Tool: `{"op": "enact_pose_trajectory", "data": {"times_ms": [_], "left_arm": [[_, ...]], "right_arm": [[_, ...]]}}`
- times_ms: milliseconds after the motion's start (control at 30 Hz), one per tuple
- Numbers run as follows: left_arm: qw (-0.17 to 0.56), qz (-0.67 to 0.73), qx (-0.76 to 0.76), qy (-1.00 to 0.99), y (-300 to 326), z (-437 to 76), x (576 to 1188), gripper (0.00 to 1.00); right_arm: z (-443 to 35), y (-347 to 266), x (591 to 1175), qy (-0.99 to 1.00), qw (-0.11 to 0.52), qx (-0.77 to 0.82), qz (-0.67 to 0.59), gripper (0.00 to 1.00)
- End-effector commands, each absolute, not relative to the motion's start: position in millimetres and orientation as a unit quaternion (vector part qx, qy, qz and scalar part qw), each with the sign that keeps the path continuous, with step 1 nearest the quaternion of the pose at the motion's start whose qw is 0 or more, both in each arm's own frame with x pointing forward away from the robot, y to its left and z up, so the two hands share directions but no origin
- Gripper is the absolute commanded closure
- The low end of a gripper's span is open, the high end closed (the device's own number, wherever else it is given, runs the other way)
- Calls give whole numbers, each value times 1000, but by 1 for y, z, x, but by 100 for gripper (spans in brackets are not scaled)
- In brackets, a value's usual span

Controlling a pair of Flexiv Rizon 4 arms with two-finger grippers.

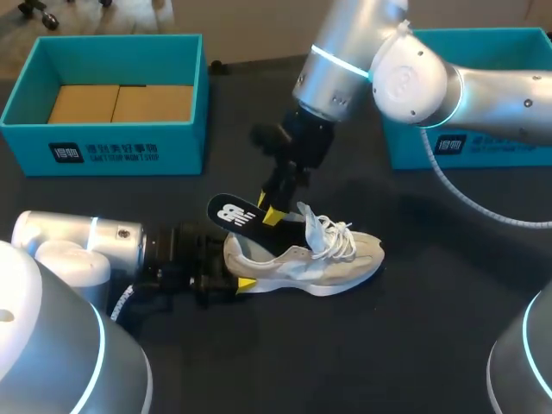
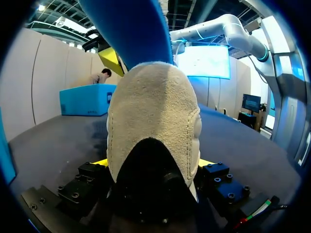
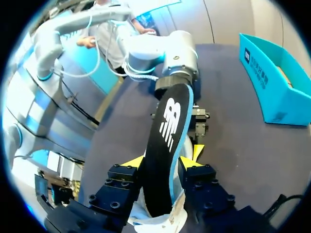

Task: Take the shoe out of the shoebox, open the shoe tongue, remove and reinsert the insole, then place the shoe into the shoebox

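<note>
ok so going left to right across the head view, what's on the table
open teal cardboard shoebox → beige suede lace-up shoe → second teal box; black insole left out because it overlaps the shoe

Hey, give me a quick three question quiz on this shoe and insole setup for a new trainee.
1. True or false: the right end effector grips the insole.
2. Which part of the sneaker does the left end effector clamp? A toe, B heel, C tongue.
3. Fill in: the sneaker's laces are ___ in colour.
Key: 1 false; 2 B; 3 white.
</note>
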State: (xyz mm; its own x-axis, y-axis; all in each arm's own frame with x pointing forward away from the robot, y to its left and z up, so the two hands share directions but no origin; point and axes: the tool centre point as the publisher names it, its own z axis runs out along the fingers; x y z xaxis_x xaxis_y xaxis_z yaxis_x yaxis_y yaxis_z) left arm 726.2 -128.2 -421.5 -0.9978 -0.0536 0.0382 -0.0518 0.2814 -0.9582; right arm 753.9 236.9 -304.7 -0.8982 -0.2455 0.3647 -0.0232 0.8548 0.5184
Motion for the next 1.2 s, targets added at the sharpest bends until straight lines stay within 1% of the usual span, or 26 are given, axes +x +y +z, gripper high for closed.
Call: {"op": "enact_pose_trajectory", "data": {"times_ms": [33,267,733,1000,1033,1067,1100,1167,1200], "left_arm": [[1,-597,-33,801,-129,-421,726,100],[1,-597,-33,801,-129,-421,726,100],[1,-597,-33,801,-129,-421,726,100],[1,-597,-33,801,-129,-421,726,100],[1,-597,-33,801,-129,-421,726,100],[1,-597,-33,801,-129,-421,726,100],[1,-597,-33,801,-129,-421,726,100],[1,-597,-33,801,-129,-421,726,100],[1,-597,-33,801,-129,-421,726,100]], "right_arm": [[-311,236,761,-931,247,67,-261,56],[-313,240,756,-919,285,64,-266,58],[-318,251,739,-906,313,41,-281,57],[-319,261,738,-899,329,49,-286,62],[-319,262,739,-898,331,50,-286,64],[-320,262,739,-897,332,50,-287,71],[-320,263,739,-897,332,50,-288,79],[-322,263,739,-896,333,49,-288,100],[-322,263,739,-896,334,49,-288,100]]}}
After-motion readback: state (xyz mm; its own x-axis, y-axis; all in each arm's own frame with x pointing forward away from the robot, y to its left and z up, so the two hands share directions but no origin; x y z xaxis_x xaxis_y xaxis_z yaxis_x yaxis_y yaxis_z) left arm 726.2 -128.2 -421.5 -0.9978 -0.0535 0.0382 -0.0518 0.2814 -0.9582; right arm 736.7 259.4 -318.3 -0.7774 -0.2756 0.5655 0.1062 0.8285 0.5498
